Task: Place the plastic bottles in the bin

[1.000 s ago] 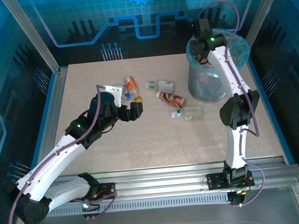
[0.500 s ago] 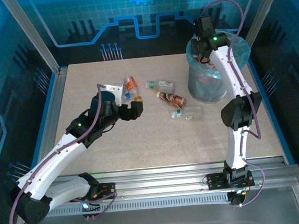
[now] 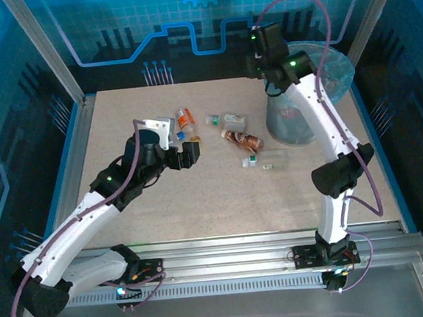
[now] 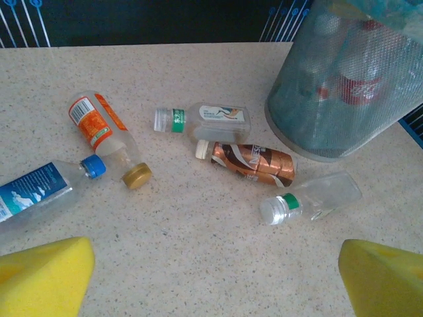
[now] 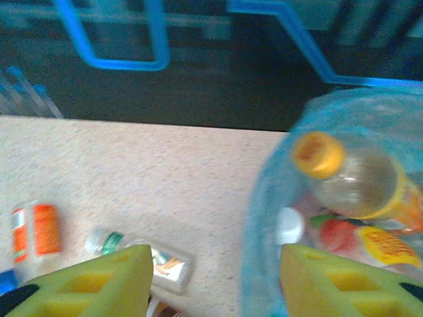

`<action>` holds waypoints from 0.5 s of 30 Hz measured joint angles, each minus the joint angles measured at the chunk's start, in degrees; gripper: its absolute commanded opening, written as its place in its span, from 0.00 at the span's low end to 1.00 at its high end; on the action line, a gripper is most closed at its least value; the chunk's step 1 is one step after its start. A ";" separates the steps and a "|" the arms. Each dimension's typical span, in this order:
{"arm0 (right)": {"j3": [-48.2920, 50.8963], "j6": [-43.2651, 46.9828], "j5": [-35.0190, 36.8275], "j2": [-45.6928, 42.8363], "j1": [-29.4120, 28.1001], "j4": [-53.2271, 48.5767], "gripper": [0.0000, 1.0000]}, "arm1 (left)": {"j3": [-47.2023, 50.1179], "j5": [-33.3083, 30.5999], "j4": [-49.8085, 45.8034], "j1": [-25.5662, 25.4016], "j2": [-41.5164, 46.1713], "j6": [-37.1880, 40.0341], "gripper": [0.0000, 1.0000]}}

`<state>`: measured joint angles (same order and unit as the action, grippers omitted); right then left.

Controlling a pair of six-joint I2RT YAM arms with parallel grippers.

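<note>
Left gripper (image 3: 185,155) jaws wide, empty, above bench (image 4: 198,251). Five plastic bottles (image 4: 254,163) loose at 9 o'clock of bin (image 3: 293,121). Right gripper (image 5: 211,281) jaws parted, empty, at bin rim. Advice: straddle blue-capped bottle (image 4: 39,191) crosswise at mid-body.

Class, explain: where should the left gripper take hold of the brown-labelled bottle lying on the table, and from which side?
Grip the brown-labelled bottle at mid-label, from straight above, jaws across its width. It lies flat; a white-labelled bottle sits by its cap, a clear one by its base.
</note>
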<state>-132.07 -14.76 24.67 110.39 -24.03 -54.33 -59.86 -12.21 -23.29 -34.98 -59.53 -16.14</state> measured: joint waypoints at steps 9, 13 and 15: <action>0.00 1.75 -5.88 1.99 -10.21 1.95 0.57 | 0.02 -1.99 -0.90 0.28 1.03 -0.22 0.97; 0.00 1.31 -8.79 6.82 -11.28 2.51 0.62 | 0.79 -3.72 -1.36 0.63 3.02 -0.63 0.98; -0.15 0.96 -10.10 9.75 -11.43 2.91 0.63 | 1.68 -4.79 -1.62 0.83 4.31 -1.27 0.98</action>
<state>-132.22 -13.80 14.57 120.14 -35.46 -51.42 -58.17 -16.99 -24.91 -34.15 -55.22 -17.41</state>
